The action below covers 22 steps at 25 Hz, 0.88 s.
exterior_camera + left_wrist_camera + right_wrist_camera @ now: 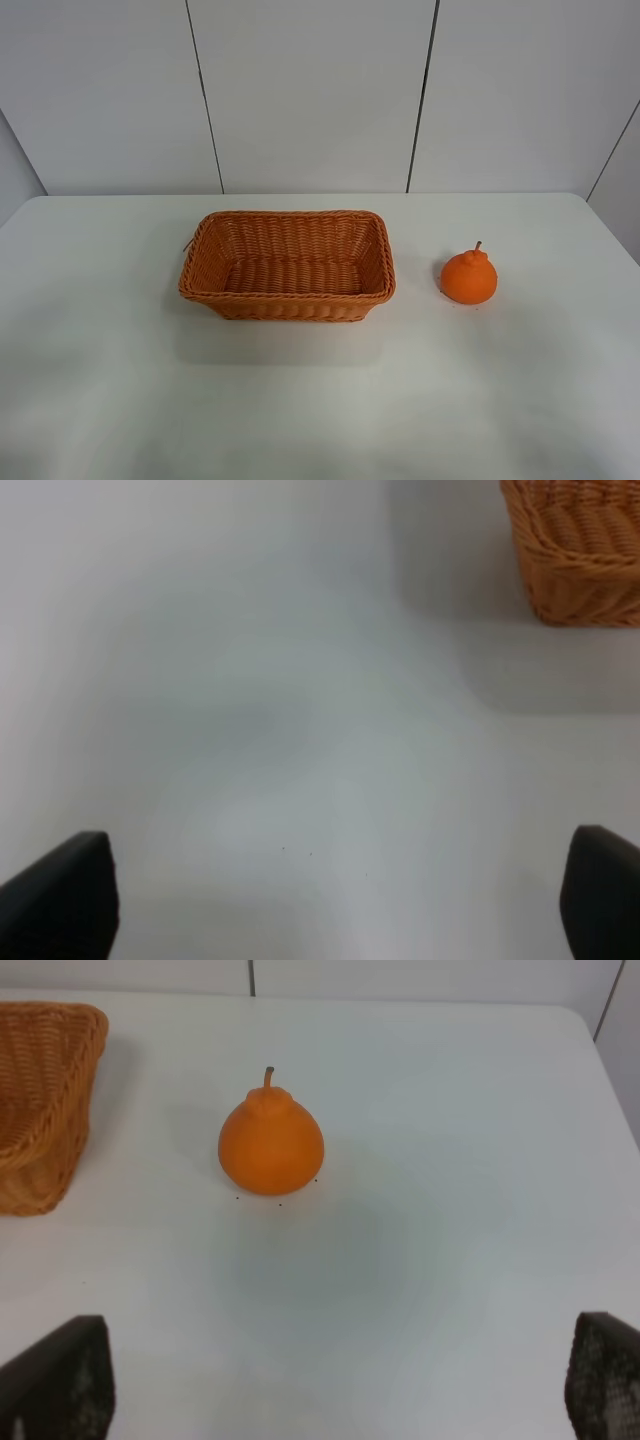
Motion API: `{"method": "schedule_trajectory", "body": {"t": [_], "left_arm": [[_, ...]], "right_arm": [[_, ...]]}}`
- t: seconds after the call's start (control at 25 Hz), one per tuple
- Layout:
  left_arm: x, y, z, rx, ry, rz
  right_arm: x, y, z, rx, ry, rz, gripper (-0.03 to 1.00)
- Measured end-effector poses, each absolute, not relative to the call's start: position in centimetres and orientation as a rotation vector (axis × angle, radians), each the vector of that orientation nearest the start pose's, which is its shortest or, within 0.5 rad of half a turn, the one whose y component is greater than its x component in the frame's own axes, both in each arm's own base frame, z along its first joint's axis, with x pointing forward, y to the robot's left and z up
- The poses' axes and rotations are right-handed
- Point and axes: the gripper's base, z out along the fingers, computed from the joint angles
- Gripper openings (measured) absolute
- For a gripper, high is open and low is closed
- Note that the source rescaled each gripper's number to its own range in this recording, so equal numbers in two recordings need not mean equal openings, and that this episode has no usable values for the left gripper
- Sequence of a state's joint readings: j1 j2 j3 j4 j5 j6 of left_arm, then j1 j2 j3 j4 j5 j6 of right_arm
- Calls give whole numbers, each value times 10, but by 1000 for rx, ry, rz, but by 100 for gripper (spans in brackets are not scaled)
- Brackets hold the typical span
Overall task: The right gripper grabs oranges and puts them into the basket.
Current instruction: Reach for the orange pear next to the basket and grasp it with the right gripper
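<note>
The orange (469, 276) stands upright on the white table, to the right of the basket (287, 266), stem up. The woven basket is empty. Neither arm shows in the exterior high view. In the right wrist view the orange (271, 1143) lies well ahead of my right gripper (330, 1390), whose black fingertips (62, 1375) stand wide apart and hold nothing; a basket corner (45, 1090) shows to one side. In the left wrist view my left gripper (330, 905) is open and empty over bare table, with a basket corner (580, 550) ahead.
The white table (320, 400) has its far edge against grey wall panels (310, 90). The table's right edge shows in the right wrist view (610, 1070).
</note>
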<state>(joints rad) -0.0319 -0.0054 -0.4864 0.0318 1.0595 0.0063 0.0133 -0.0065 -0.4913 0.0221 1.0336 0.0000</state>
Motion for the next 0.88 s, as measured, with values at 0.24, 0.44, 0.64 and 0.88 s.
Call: {"method": "schedule_trajectory", "body": {"t": [0.24,0.44,0.64,0.88], "left_arm": [[-4,3,274,38,2051,22],[-4,3,274,38,2051,22],[-4,3,274,38,2051,22],[-4,3,274,38,2051,22]], "right_arm": [[-4,2,277,-14,2019,35,100],[6,2,285,-14,2073,35,100],[60,2,318,-11,2228,34,100],[158,4,329,-8,2505,37,100]]}}
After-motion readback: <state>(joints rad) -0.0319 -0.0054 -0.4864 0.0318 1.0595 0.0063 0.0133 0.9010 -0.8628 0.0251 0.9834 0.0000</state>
